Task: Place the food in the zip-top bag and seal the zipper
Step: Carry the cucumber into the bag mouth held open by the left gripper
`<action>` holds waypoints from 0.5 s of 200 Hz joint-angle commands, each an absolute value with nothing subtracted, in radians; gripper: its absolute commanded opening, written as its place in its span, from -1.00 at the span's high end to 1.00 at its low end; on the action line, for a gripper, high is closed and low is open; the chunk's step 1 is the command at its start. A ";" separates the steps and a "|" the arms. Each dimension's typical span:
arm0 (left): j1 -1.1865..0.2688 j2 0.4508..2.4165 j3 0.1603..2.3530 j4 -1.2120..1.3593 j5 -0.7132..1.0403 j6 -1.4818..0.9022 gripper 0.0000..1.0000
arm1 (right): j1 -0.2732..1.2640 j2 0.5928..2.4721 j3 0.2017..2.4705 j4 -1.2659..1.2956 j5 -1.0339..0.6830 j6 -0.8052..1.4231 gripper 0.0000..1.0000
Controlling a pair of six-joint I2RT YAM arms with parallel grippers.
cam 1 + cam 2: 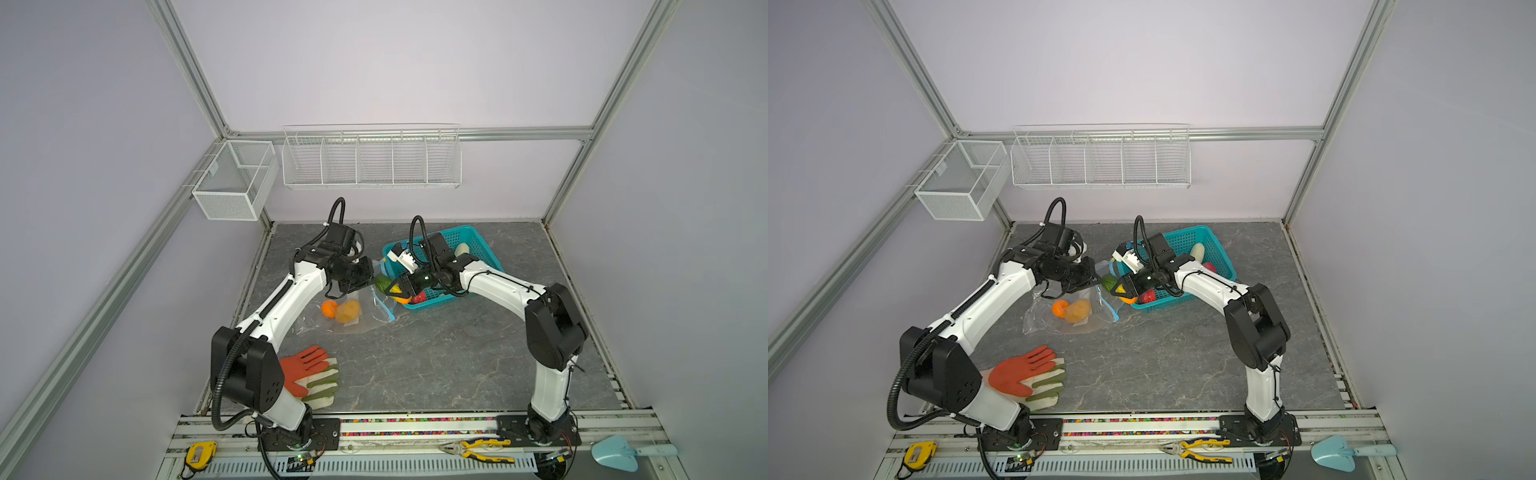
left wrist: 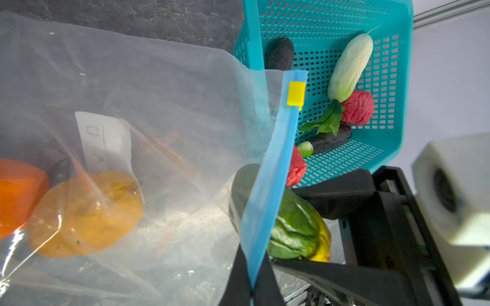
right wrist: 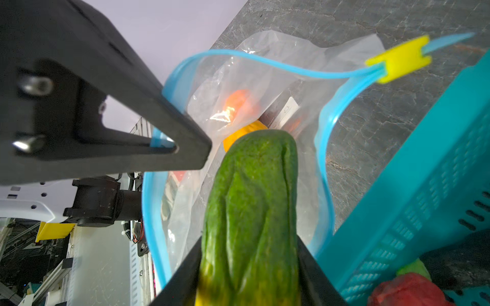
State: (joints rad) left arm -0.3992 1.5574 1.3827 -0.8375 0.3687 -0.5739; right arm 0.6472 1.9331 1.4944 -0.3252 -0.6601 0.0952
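1. My left gripper [image 2: 251,287] is pinched tight on the zipper [image 2: 275,159] and lifts one lip of the zip-top bag [image 2: 159,106]. The bag's body lies on the table [image 1: 436,365], just beside the teal basket [image 2: 331,23].
2. My right gripper [image 3: 249,242] is clamped around a green vegetable [image 3: 252,198], jaws partly apart on its body. Its nose points into the open mouth, and in the left wrist view it seems just past the blue strip.
3. An orange piece [image 2: 18,196] and a yellow-brown piece [image 2: 84,214] already sit deep in the bag. A long pale vegetable [image 2: 350,67], a red piece [image 2: 358,107] and an eggplant [image 2: 331,139] wait in the basket, so I judge the loading far from finished.
4. If I let go too early, the vegetable could tip back out, because most of its length is outside the mouth. It would land between bag and basket.
5. If I push too hard, the shove could drag the slick film out of my left pinch, which grips only a narrow strip. The mouth would then collapse.
6. The lower lip hangs slack near the basket wall. The vegetable or my right fingers could catch it and fold it under, going in or coming out.
7. Only two pieces weigh the bag down, so it may slide away under a push.
8. The yellow slider [image 2: 296,93] sits near one end of the zipper, so sealing has not begun. A kink at my pinch could jam it later.
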 commanded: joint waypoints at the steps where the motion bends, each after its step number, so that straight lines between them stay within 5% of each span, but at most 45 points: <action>1: -0.400 1.526 1.373 -0.827 0.395 -0.586 1.00 | 0.663 1.961 1.534 -0.325 -0.689 0.087 0.06; 100: -0.416 1.495 1.358 -0.810 0.411 -0.610 1.00 | 0.690 2.009 1.599 -0.322 -0.644 0.137 -0.05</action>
